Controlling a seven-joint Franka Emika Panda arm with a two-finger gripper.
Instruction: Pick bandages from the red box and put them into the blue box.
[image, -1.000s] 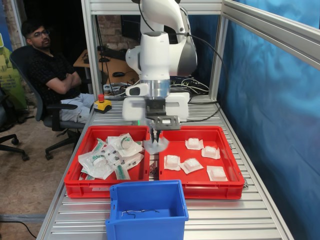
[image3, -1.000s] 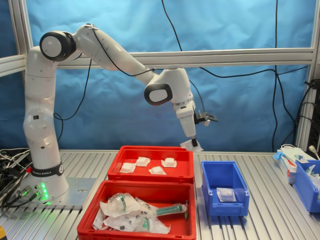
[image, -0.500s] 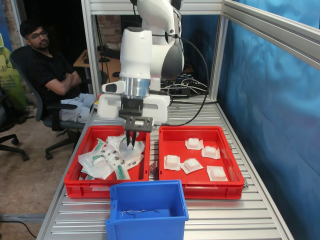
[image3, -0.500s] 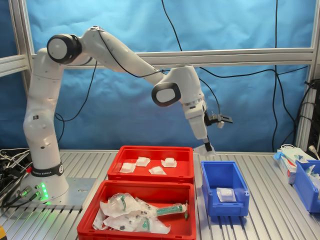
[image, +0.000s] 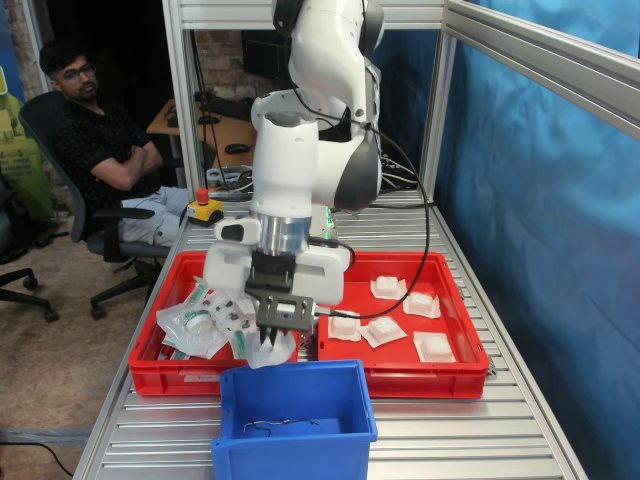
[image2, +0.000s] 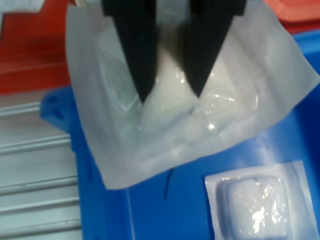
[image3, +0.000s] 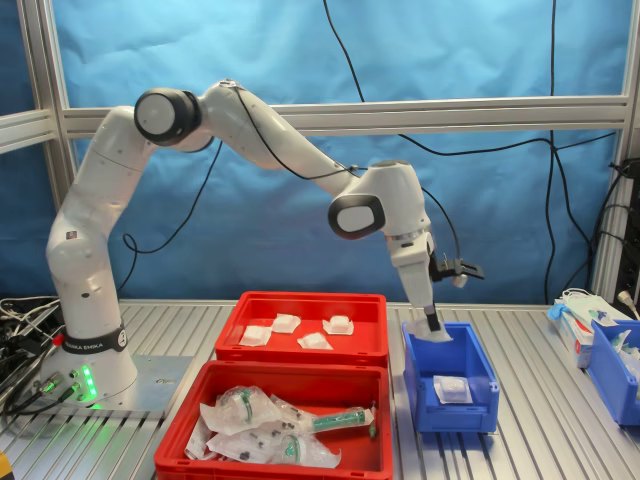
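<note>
Carried over from the red box (image3: 300, 308) within the last second, the gripper (image3: 434, 328), jaws clamped on a bandage (image2: 190, 100), hangs over the blue box (image3: 448, 412), ready to release.

Black gripper (image2: 167, 95) fingers pinch a translucent whitish bandage (image2: 190, 115) above the bright blue box (image3: 449, 375), beside two red trays (image3: 300, 345), one beneath holding green-printed clear packets (image3: 270, 425).

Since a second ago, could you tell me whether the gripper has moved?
Yes. In the second exterior view the gripper has travelled right and down, from above the red box to the blue box rim, still holding a bandage.
</note>
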